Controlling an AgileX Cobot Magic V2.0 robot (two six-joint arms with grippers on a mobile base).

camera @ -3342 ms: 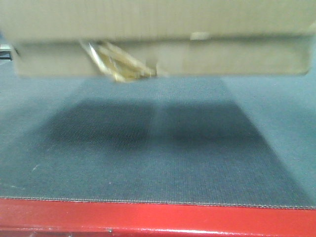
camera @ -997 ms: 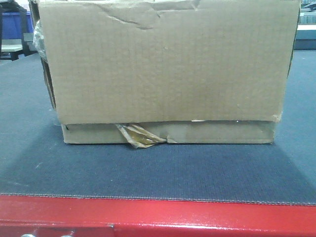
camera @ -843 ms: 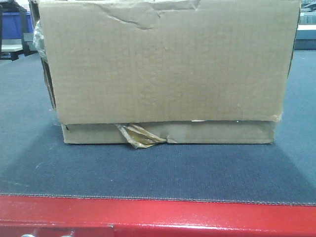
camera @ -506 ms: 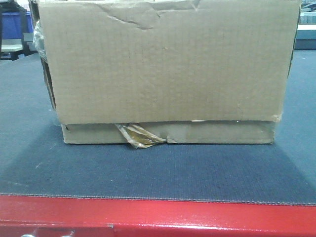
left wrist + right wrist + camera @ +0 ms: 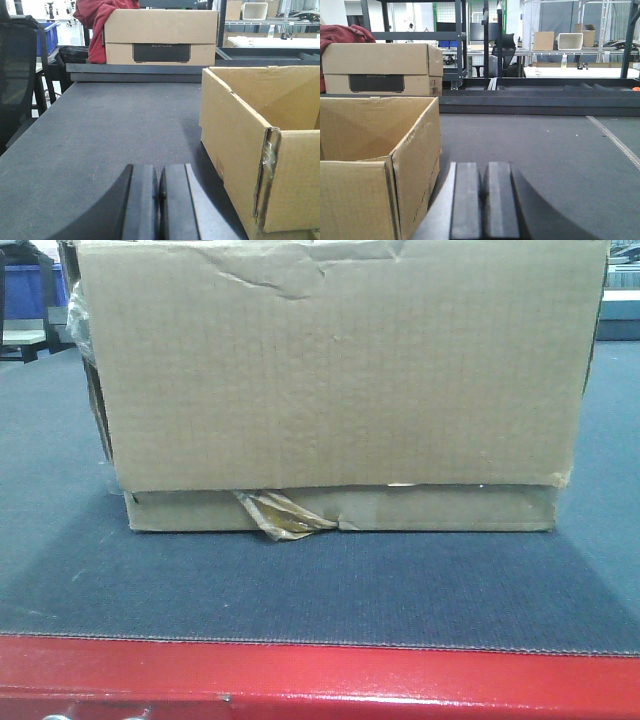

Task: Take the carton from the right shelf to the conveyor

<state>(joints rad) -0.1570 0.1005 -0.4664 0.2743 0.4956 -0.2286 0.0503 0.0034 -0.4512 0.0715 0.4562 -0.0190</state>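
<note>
Resting on the dark grey textured conveyor belt [image 5: 330, 590], large brown corrugated cardboard carton [image 5: 340, 380] (top open), left gripper [image 5: 160, 192] closed, empty, right gripper [image 5: 485, 192] likewise, both beside it.

The carton [image 5: 340, 370] sits flat on the conveyor [image 5: 320, 585], set back from the belt's red front edge [image 5: 320, 675]. A crumpled strip of tape [image 5: 283, 516] hangs from the carton's lower seam, left of centre. Creases mark the carton's top rim. A blue bin [image 5: 30, 285] shows behind the carton's left corner.
</note>
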